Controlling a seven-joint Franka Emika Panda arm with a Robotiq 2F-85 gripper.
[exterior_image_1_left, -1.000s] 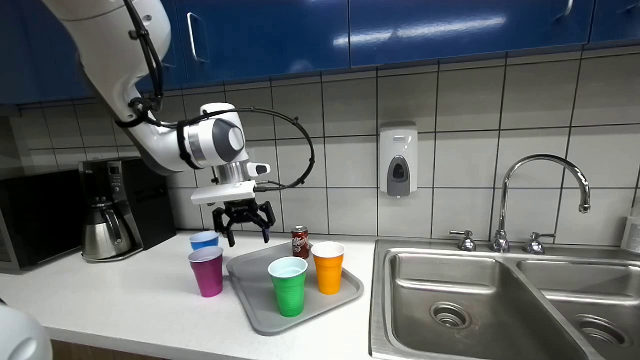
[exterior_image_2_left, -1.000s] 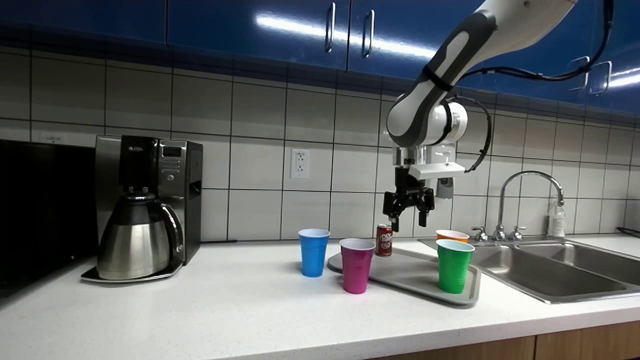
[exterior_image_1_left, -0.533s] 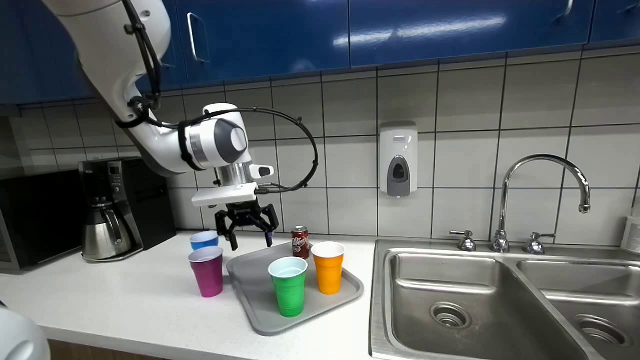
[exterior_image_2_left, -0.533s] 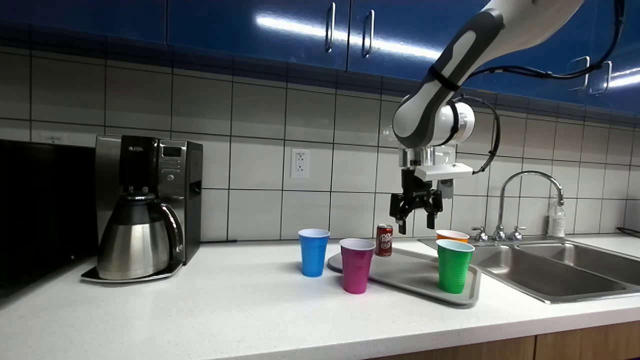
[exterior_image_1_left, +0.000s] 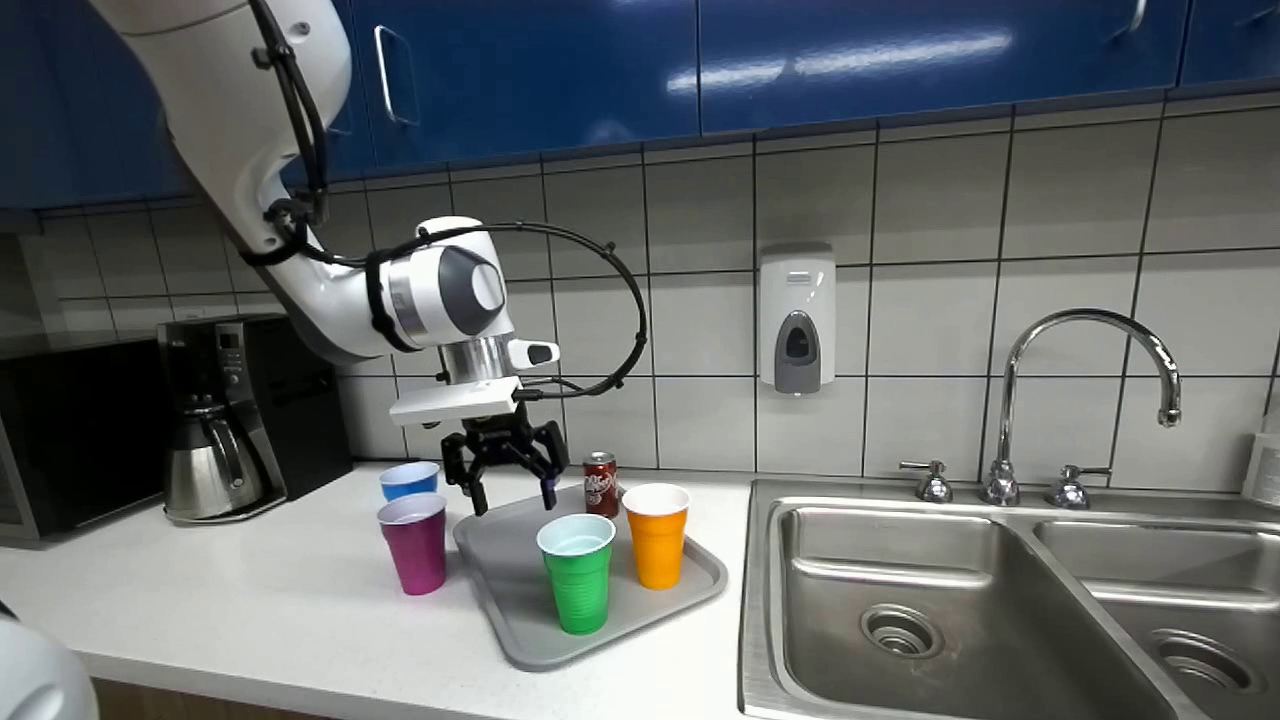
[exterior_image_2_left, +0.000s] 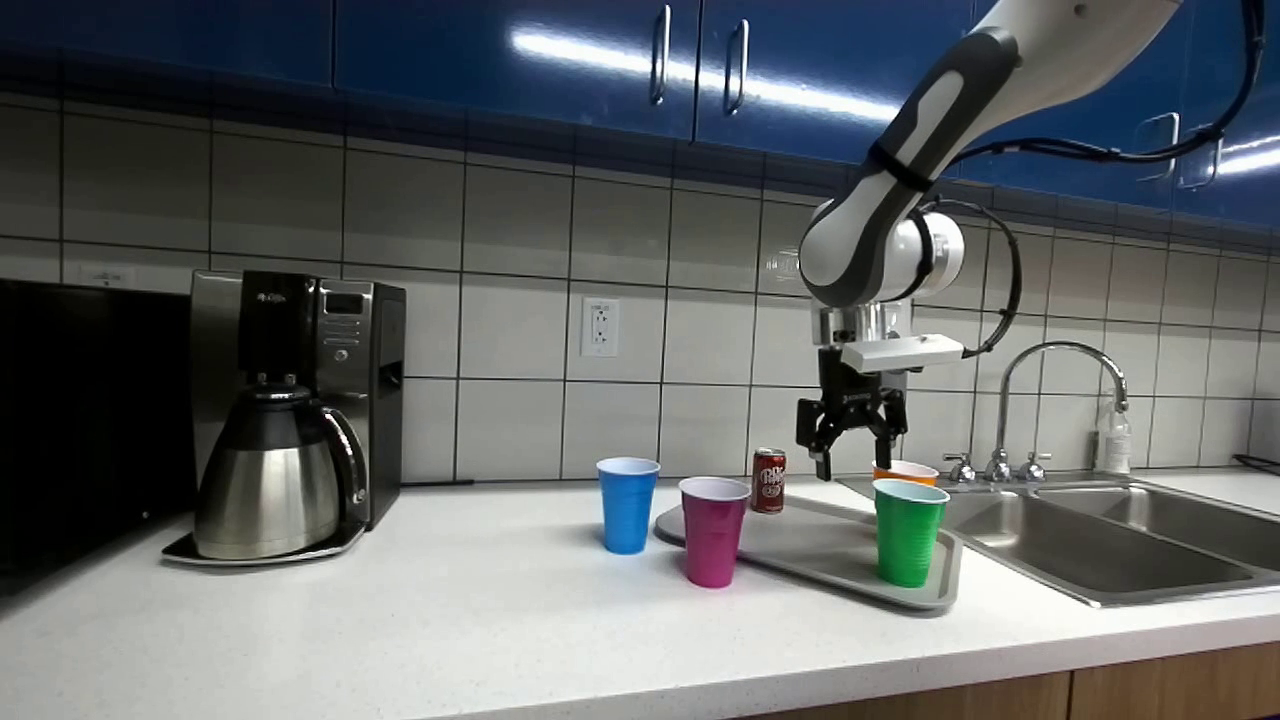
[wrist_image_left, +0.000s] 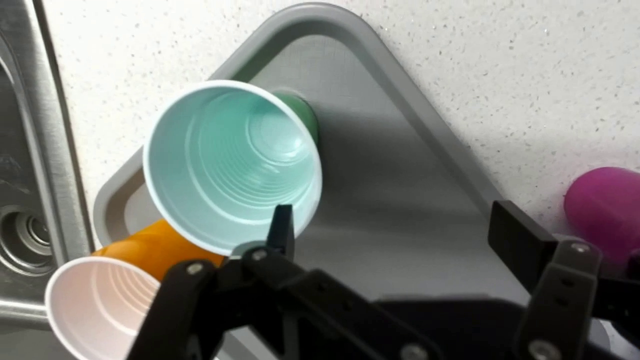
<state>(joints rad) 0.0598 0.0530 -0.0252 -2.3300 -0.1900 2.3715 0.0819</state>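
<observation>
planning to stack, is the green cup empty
Empty: in the wrist view, the green cup shows bare ridged walls down to its bottom.

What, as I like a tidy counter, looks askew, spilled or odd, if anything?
Only the tray: it lies askew, its sides not parallel to the sink. The blue cup, purple cup, green cup, orange cup and can stand upright; no spill or damage shows.

Worktop (exterior_image_2_left: 450, 640), white, speckled. Directly on it: grey tray (exterior_image_2_left: 800, 540), lying flat; magenta cup (exterior_image_2_left: 713, 538), upright, just beside the tray; blue cup (exterior_image_2_left: 627, 508), upright, near the magenta cup; coffee maker (exterior_image_2_left: 285, 415); black box-shaped appliance (exterior_image_2_left: 90, 430). Let in: steel double sink (exterior_image_1_left: 762, 600).
</observation>
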